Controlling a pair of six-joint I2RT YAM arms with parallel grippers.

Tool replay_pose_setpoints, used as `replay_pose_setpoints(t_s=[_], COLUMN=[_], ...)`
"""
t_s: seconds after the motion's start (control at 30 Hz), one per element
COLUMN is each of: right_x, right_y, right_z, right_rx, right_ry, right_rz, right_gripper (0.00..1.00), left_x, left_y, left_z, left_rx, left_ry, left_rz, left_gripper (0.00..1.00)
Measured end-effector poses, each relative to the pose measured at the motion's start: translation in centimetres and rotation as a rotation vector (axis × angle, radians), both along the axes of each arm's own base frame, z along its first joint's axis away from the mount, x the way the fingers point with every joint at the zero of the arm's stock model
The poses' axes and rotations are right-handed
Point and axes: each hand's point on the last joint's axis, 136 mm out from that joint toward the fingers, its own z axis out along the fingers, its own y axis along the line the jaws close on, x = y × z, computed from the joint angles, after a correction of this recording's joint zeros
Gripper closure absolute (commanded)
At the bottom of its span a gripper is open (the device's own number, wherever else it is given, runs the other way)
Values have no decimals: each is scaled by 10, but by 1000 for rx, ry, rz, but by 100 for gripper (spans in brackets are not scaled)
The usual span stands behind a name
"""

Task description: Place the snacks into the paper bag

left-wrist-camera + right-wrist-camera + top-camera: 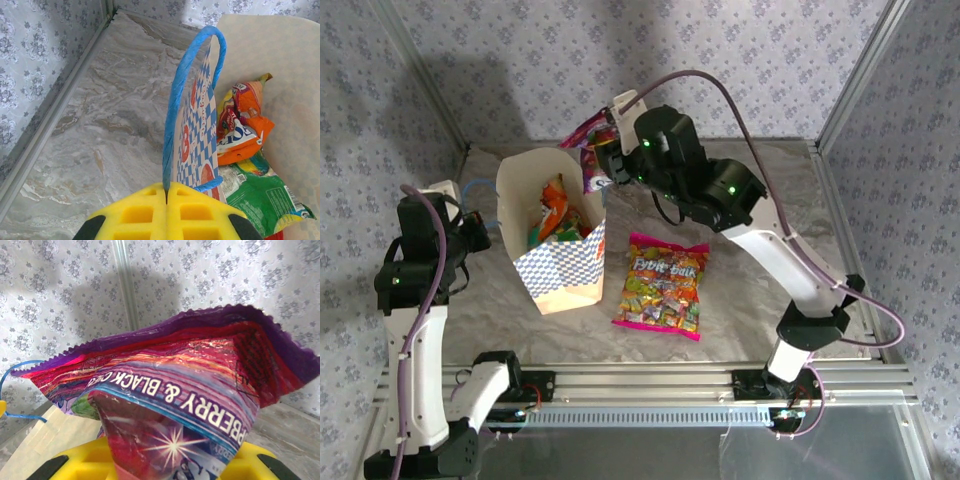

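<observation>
Although a few packets already lie in the paper bag [560, 280], the job looks little more than half done. An orange packet [245, 130] and a green packet [262, 195] sit inside the bag, which stands open on the table [490, 310]. The right fingers [82, 462] are clamped on a purple packet [200, 390], held above the bag's far rim and not yet dropped in. The big pink packet [662, 285] lies on the table just beside the bag. The left fingers [137, 215] are pressed together on the bag's blue handle [182, 95].

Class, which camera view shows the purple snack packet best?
Right wrist: the purple snack packet sits close up, lettering legible, held in the right gripper. Top external catches just a sliver behind the right arm.
</observation>
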Motion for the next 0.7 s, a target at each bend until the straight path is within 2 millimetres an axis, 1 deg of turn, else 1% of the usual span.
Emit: replay_pose_setpoints(t_s=[0.1, 0.33, 0.43, 0.6, 0.7], right_x=[3, 6, 7, 11, 13], right_y=[12, 33, 42, 62, 77], right_z=[-4, -1, -3, -16, -31], right_rx=[3, 53, 71, 89, 92], right_ry=[15, 40, 56, 105, 151], right_rz=[23, 66, 83, 117, 143], right_gripper=[72, 72, 72, 72, 73], left_x=[0, 0, 0, 0, 0], left_y=[2, 5, 5, 7, 7], left_z=[0, 0, -1, -12, -14], left_rx=[-3, -11, -18, -27, -33], left_ry=[0, 0, 0, 23, 28], left_rz=[7, 18, 16, 23, 23], left_gripper=[95, 95, 95, 95, 95])
